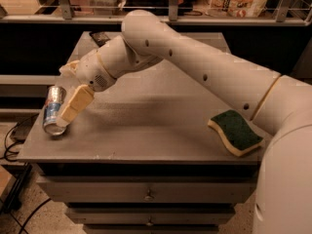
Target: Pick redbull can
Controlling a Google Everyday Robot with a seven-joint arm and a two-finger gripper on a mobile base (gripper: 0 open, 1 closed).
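The redbull can [50, 112] lies on its side near the left edge of the grey table [146, 130], shiny top toward the front. My gripper [67, 92] has reached it at the end of the white arm [195, 67]. It is open. One tan finger [74, 106] slants down over the can's right side. The other finger [69, 67] shows just behind the can's far end. The jaws are not closed on the can.
A green and yellow sponge [236, 132] lies near the table's right front edge. A dark flat object [100, 37] sits at the back left corner. Drawers [146, 194] are below the tabletop. Cables [14, 140] lie on the floor at the left.
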